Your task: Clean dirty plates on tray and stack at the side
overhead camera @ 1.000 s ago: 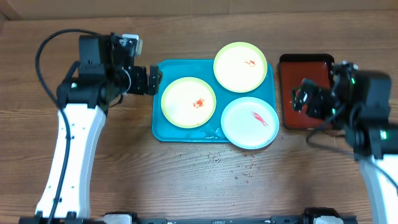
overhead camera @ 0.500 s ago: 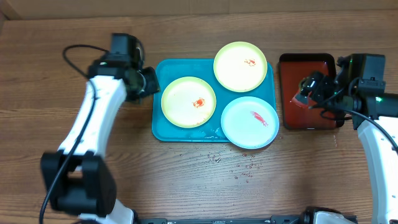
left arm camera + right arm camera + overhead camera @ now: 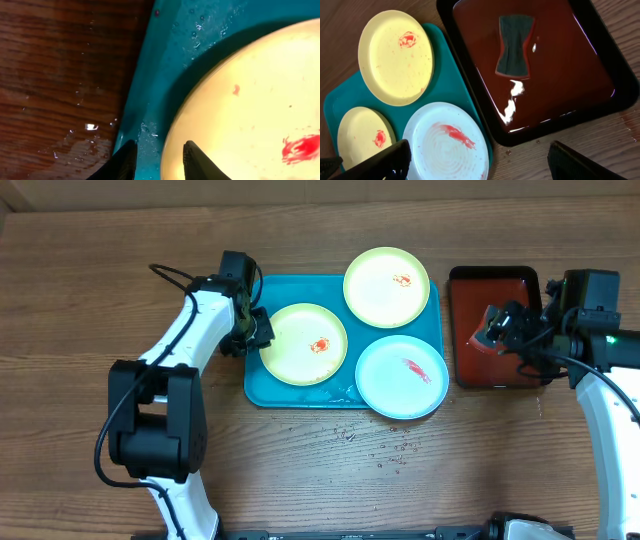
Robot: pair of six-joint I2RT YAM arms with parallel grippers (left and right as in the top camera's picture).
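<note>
1. 2 fingers of the left gripper (image 3: 159,161) stand apart, closing, straddling the left rim of the near yellow-green plate (image 3: 303,344). 1 finger is over the teal tray (image 3: 255,385) and 1 is over the plate.
2. Water beads on the tray floor there. I judge a pinch on that thin, wet rim could slip, or the outer finger could catch the tray wall and drag everything.
3. All 3 dirty plates lie on the tray, mid-worktop toward the far edge, each smeared red. The far yellow-green plate (image 3: 387,287) sits just beside the first.
4. The pale plate (image 3: 401,376) overhangs the tray's near-right corner, so a jolt might tip it off.
5. Water drops (image 3: 385,455) spot the wood toward the near edge.
6. Toward the right edge, the right gripper (image 3: 492,330) hovers spread wide, empty, above the dark red tray (image 3: 560,65) holding a sponge (image 3: 515,45).
</note>
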